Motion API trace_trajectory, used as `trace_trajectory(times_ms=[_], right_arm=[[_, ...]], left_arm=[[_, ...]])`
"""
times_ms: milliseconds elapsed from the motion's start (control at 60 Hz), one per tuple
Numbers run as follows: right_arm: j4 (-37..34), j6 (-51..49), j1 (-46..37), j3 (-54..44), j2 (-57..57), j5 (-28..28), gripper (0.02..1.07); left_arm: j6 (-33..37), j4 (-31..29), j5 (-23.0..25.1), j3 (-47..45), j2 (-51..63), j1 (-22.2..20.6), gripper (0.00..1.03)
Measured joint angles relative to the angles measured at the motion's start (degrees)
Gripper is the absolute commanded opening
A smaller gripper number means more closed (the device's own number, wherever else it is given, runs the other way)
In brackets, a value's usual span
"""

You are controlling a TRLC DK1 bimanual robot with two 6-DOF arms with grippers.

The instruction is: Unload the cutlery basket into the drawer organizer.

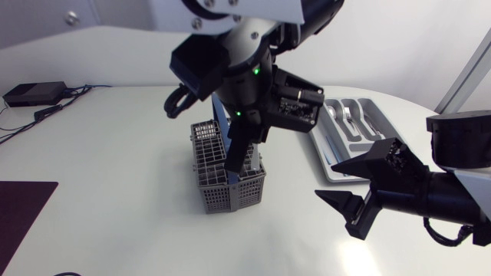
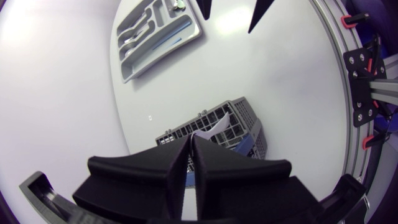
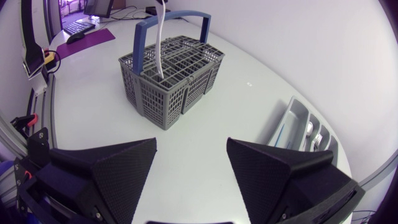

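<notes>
grey plastic cutlery basket (image 1: pixel 216 192) with blue handle stands mid-table. left gripper (image 1: pixel 236 157) sits over it, jaws clenched, apparently pinching a slim white utensil (image 3: pixel 160 43) standing inside. right gripper (image 1: pixel 326 181), near right, jaws released. grey drawer organizer tray (image 1: pixel 326 153) lies far right.

One basket (image 1: pixel 230 195), one organizer (image 1: pixel 321 149), one white utensil (image 3: pixel 160 37), two arms: left arm (image 1: pixel 245 69), right arm (image 1: pixel 449 195).

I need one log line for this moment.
left gripper shut on white utensil in basket | right gripper open, clear of basket | organizer holds cutlery

Matt plastic basket (image 1: pixel 230 193) (smooth table (image 1: pixel 115 192))
</notes>
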Motion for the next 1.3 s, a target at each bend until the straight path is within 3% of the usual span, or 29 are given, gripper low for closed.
trace_trajectory(times_ms=[333, 533, 700, 833, 1183, 1300], right_arm=[[3.1, 2.6, 2.3, -0.5, -7.4, 3.9, 0.83], [8.9, 3.7, 10.8, -2.5, -9.9, 16.2, 0.82], [16.5, 3.6, 17.5, -3.3, -9.8, 25.5, 0.72], [20.6, 3.6, 18.3, -3.7, -8.0, 27.5, 0.64], [28.0, 2.8, 18.6, -4.4, -0.2, 29.1, 0.64], [29.1, 2.1, 18.6, -4.4, 1.9, 29.4, 0.55]], left_arm=[[-10.2, -1.0, 2.3, 6.6, 0.3, 0.0, 0.11], [-22.4, -1.0, 10.8, 12.1, 3.6, 2.0, 0.12], [-29.9, -1.0, 18.4, 13.7, 7.2, 4.3, 0.12], [-34.3, -0.8, 20.7, 13.7, 8.8, 5.1, 0.12], [-39.1, 0.7, 24.5, 14.8, 9.2, 5.3, 0.12], [-39.7, 0.7, 25.2, 14.8, 9.2, 5.3, 0.12]])
